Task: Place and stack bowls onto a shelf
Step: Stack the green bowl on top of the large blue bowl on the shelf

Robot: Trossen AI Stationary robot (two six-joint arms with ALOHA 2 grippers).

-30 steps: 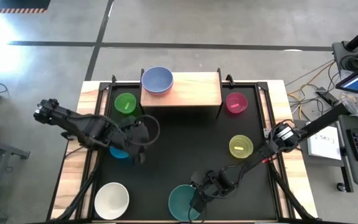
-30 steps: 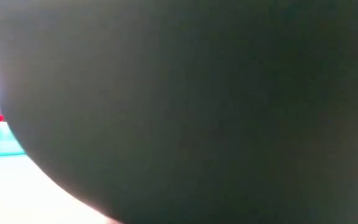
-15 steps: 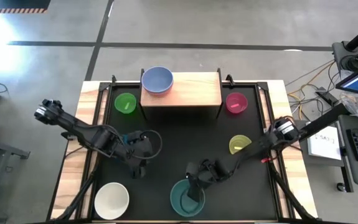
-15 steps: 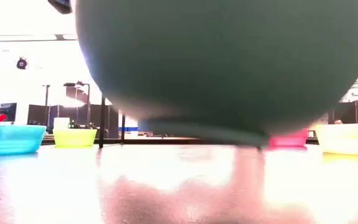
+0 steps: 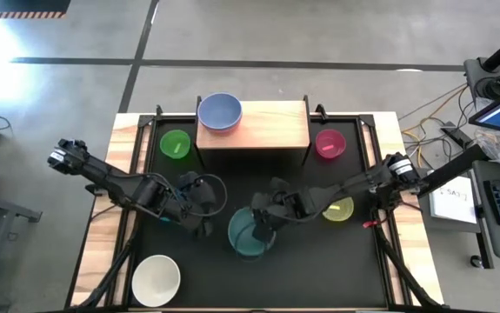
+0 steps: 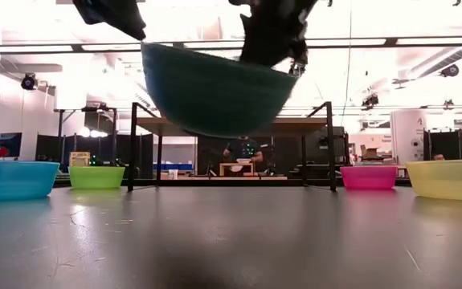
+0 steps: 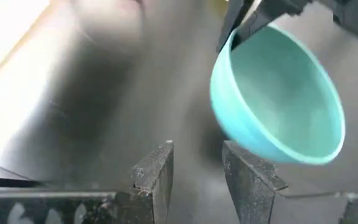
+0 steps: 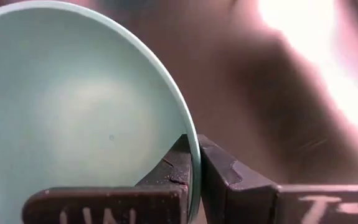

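- Left gripper point(image 5: 199, 211) hovers mid-table, my fingers parted, holding nothing.
- Teal bowl point(image 5: 250, 233) hangs off the table, tilted, just beside it.
- Right gripper point(image 5: 263, 219) is clamped tight on its rim.
- Thin rim pinch could slip, probably; bowl might clip my left arm.
- Shelf point(image 5: 271, 124) holds the slate blue bowl point(image 5: 220, 111).

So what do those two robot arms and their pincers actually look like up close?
Both arms are slim, dark and jointed, with black cables looping beside them. The left gripper ends in two flat, dark, blocky fingers. The right gripper has the same dark fingers, above a bar with pale lettering.
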